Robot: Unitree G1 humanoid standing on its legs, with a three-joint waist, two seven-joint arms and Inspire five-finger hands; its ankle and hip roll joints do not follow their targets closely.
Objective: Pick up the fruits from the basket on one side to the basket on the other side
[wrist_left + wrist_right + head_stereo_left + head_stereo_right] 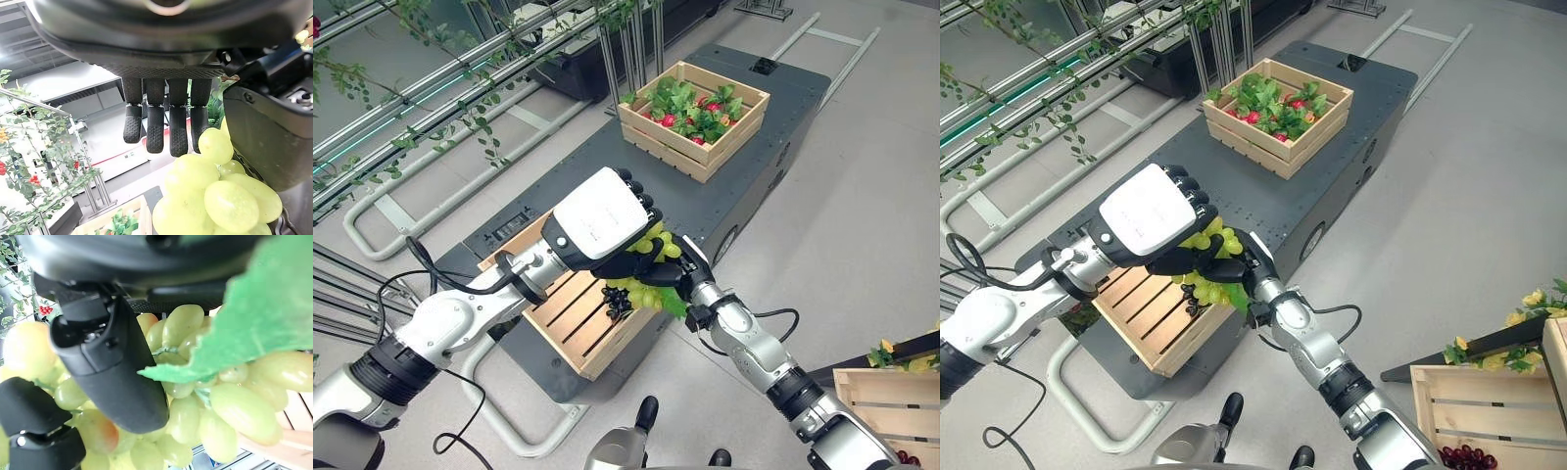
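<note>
Right hand (1255,264) curls its dark fingers around a bunch of green grapes with a green leaf (651,291), over the near slatted wooden crate (573,313) on the dark counter (607,166). Left hand (607,220), fingers curled, rests against the bunch.

Both hands meet over the right edge of the near wooden crate (570,315), which sits on a dark platform (607,186). The left hand (607,220), white-backed, lies over a bunch of green grapes (651,292), and the right hand (677,266) curls round it from the right. A far crate (693,119) holds leafy greens and red fruit.
</note>
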